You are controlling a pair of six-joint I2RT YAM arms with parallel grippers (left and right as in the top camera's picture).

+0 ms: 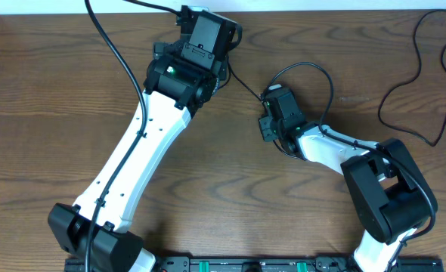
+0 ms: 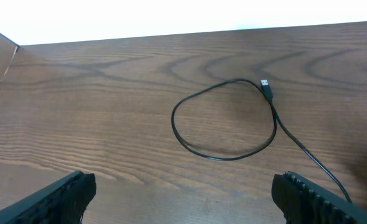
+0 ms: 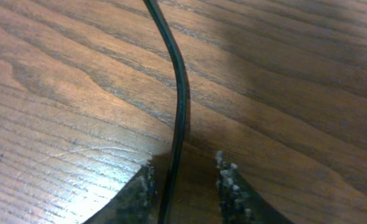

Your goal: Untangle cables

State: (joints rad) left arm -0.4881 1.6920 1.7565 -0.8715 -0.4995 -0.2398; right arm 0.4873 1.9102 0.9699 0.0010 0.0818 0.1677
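Observation:
A thin black cable [image 3: 182, 93] runs across the wooden table and passes between the fingers of my right gripper [image 3: 186, 169]. It lies close to the left finger, with a gap to the right one, so the jaws are not pinching it. Overhead, this right gripper [image 1: 267, 125] sits mid-table, and a thin black cable [image 1: 243, 85] leads from it toward my left gripper [image 1: 208, 30] at the far edge. The left gripper [image 2: 185, 183] is wide open over bare wood. Ahead of it a black cable [image 2: 224, 155] lies in a loop, ending in a small plug [image 2: 266, 84].
Another black cable [image 1: 404, 83] snakes over the table's far right part. The table's far edge [image 2: 171, 36] meets a white surface. The thick black arm cable [image 1: 113, 49] crosses the far left side above the left arm.

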